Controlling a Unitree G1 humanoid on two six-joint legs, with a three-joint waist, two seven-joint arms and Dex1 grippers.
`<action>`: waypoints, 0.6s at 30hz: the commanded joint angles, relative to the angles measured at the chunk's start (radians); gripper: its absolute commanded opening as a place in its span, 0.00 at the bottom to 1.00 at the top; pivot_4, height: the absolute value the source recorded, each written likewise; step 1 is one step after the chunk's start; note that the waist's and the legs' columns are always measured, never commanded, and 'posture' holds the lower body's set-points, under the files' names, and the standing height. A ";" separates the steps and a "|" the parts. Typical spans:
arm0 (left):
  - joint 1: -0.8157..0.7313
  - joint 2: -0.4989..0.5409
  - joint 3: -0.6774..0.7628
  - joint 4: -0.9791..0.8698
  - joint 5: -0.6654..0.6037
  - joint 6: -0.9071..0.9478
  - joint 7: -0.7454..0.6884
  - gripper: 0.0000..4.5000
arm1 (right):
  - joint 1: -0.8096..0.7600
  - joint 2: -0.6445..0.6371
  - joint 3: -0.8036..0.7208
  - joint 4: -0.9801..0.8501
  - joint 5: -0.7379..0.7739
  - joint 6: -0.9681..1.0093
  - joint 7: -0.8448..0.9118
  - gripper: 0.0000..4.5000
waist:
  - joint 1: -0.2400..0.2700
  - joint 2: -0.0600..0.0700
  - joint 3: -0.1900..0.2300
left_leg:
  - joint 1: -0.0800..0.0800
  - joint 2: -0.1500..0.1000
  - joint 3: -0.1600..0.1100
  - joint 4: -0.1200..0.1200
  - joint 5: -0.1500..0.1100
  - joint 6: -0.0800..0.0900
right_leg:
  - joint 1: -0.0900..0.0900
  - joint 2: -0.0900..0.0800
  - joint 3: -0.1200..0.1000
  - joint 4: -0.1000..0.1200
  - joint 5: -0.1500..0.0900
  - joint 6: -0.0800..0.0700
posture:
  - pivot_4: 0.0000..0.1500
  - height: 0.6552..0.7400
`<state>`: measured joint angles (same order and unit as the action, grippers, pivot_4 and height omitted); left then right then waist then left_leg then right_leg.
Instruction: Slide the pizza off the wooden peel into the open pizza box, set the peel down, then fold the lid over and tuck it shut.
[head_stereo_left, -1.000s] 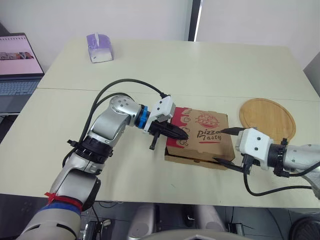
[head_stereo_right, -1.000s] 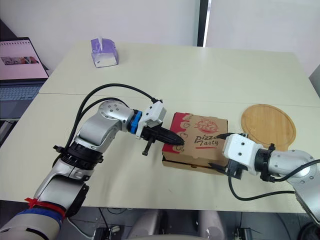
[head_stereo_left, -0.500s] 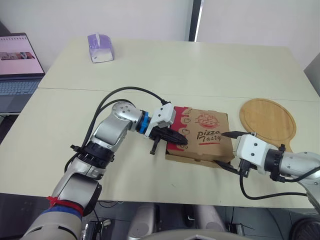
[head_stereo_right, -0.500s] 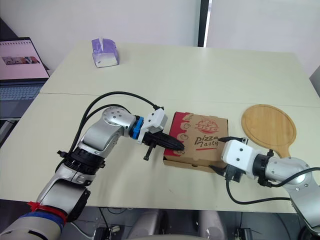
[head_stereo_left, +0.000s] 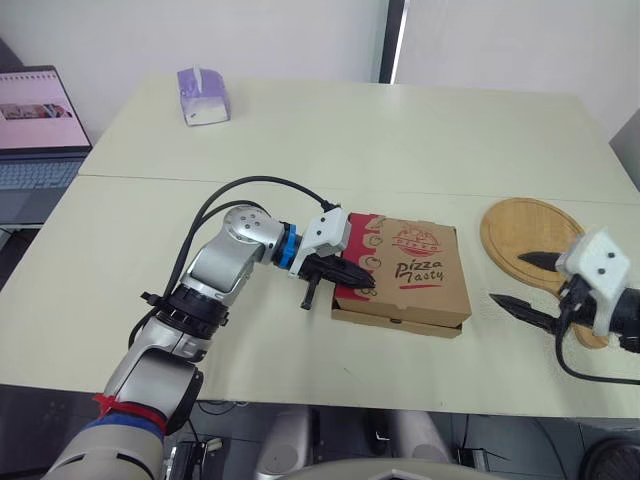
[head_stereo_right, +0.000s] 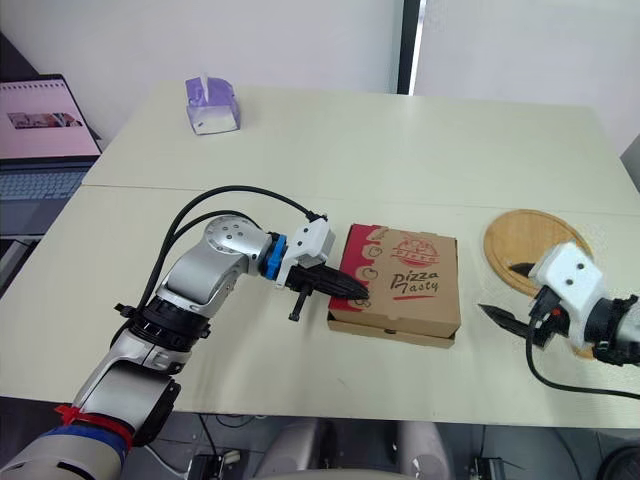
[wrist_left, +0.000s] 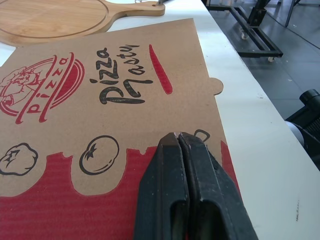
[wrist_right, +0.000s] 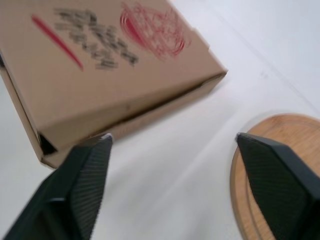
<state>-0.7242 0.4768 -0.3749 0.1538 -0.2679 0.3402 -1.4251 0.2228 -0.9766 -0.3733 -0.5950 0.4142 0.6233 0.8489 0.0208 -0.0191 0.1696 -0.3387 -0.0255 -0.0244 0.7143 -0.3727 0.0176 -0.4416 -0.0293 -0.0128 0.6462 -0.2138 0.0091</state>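
Table (head_stereo_left: 300, 150) carries the pizza box (head_stereo_left: 415, 265) toward its near edge, lid folded down, with the round wooden peel (head_stereo_left: 525, 230) lying flat just right of it. Left gripper (head_stereo_left: 368, 282), fingers pressed together, rests on the lid's red left margin. Right gripper (head_stereo_left: 507, 278), fingers spread wide, hovers right of the box, clear of it, straddling the peel's near-left rim.

Bright, even light falls from overhead in the head views, and the pale worktop (head_stereo_left: 400, 130) is lit flat from edge to edge. Shadows are soft and short: a thin dark line runs under the lower edge of the box (head_stereo_left: 405, 270). A laptop (head_stereo_left: 35, 110) screen glows at upper left. In both wrist views the worktop washes out almost to white, and the left hand (wrist_left: 178, 136) carries a dull sheen.
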 joint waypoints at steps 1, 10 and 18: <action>0.001 0.001 0.020 -0.026 -0.003 -0.005 0.011 0.00 | -0.006 0.020 0.073 -0.012 -0.031 -0.057 0.003 0.63 | 0.000 0.000 0.000 | 0.000 0.000 0.000 0.000 0.000 0.000 | 0.000 0.000 0.000 0.000 0.000 0.000 | 1.00 0.82; 0.001 0.004 0.019 -0.024 -0.002 -0.008 0.018 0.00 | -0.078 0.092 0.176 -0.059 0.033 -0.026 -0.008 0.00 | 0.000 0.000 0.000 | 0.000 0.000 0.000 0.000 0.001 -0.002 | 0.000 0.000 0.000 0.000 0.000 0.000 | 1.00 0.82; 0.009 0.001 0.017 -0.035 -0.004 -0.006 0.024 0.00 | -0.030 0.063 0.119 -0.058 0.008 -0.017 0.004 0.00 | 0.001 0.000 0.000 | 0.000 0.000 0.000 0.000 0.001 -0.002 | 0.000 0.000 0.000 0.000 0.000 0.000 | 1.00 0.82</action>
<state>-0.7147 0.4785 -0.3740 0.1505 -0.2679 0.3404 -1.4049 0.1897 -0.8902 -0.1886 -0.6324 0.4250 0.6203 0.8466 0.0222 -0.0190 0.1695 -0.3385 -0.0256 -0.0248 0.7146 -0.3714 0.0153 -0.4414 -0.0294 -0.0129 0.6461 -0.2138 0.0091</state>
